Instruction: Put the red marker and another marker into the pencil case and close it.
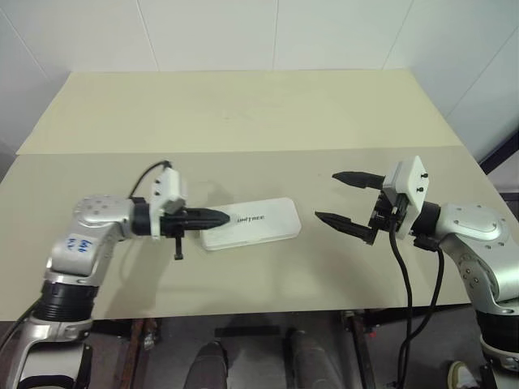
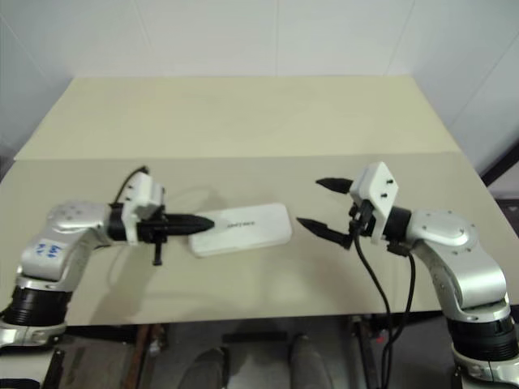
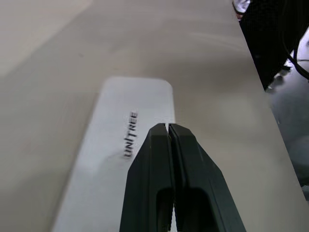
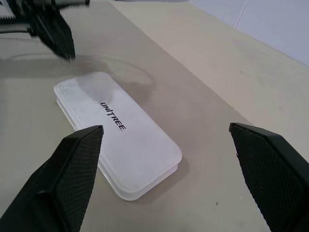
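White plastic sits centre frame: the pencil case (image 1: 250, 224) lies flat on the beige counter (image 1: 243, 113), lid up and closed (dark lettering facing up). Left gripper (image 1: 220, 216) hovers at the case's left end, its two black fingers pressed tight together, holding nothing, tips just over the lid's edge. Over on the right of the frame, the right gripper (image 1: 342, 197) hangs clear of the case, its fingers spread wide apart and empty, pointing toward it.

Even, diffuse overhead light, soft shadows on the worktop (image 1: 259, 113). Mild glare on the pencil case (image 4: 120, 140) lid. Left wrist view: lettering slightly blurred.
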Available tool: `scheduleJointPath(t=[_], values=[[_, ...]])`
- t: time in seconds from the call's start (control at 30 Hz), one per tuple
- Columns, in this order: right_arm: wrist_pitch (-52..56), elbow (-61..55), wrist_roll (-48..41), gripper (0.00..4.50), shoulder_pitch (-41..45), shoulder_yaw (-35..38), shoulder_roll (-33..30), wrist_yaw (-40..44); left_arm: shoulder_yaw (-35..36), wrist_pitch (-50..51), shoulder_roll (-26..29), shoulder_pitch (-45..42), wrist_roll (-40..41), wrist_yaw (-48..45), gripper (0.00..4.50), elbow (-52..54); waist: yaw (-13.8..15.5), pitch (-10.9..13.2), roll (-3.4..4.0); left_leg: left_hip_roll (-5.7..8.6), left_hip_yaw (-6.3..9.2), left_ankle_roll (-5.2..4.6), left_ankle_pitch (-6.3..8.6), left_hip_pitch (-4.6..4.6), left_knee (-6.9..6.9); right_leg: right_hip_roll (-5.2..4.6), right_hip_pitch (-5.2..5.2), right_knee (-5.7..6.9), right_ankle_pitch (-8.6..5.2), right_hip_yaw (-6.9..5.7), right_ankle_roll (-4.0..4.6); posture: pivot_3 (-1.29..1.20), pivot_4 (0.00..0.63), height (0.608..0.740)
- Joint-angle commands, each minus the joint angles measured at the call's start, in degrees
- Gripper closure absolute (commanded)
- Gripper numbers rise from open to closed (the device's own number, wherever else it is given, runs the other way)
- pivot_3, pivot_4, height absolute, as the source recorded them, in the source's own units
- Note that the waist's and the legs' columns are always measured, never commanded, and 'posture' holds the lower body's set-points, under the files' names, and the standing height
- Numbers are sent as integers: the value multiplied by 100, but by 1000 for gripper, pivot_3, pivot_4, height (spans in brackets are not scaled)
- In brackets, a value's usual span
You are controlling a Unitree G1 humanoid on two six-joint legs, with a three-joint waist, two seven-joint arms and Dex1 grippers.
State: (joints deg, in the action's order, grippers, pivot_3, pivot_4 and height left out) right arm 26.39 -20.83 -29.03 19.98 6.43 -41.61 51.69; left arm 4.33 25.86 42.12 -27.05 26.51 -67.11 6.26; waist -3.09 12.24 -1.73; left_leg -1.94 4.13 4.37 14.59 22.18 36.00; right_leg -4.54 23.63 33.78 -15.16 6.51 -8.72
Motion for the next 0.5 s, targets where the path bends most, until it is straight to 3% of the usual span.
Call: scheduleJointPath(t=[0.03, 0.4, 0.5], values=[[-69, -41, -52, 0, 77, 163, -64, -11, 518, 285, 369, 74, 439, -72, 3915, 320, -2, 0, 0, 0, 0, 0, 0, 0, 0, 0, 0, -1, -1, 0, 1, 0, 150, 740], [124, -389, -277, 0, -471, 820, -387, -114, 1153, -60, 764, 860, 577, -203, 217, 440, 15, 0, 0, 0, 0, 0, 1, 4, -7, 0, 3, -6, -7, 0, 13, 0, 150, 740], [221, -546, -375, 0, -645, 995, -423, -189, 1212, -57, 749, 1051, 650, -209, 17, 568, 6, 0, 0, 0, 0, 0, 1, 3, -6, 0, 2, -9, -7, 0, 13, 0, 150, 740]])
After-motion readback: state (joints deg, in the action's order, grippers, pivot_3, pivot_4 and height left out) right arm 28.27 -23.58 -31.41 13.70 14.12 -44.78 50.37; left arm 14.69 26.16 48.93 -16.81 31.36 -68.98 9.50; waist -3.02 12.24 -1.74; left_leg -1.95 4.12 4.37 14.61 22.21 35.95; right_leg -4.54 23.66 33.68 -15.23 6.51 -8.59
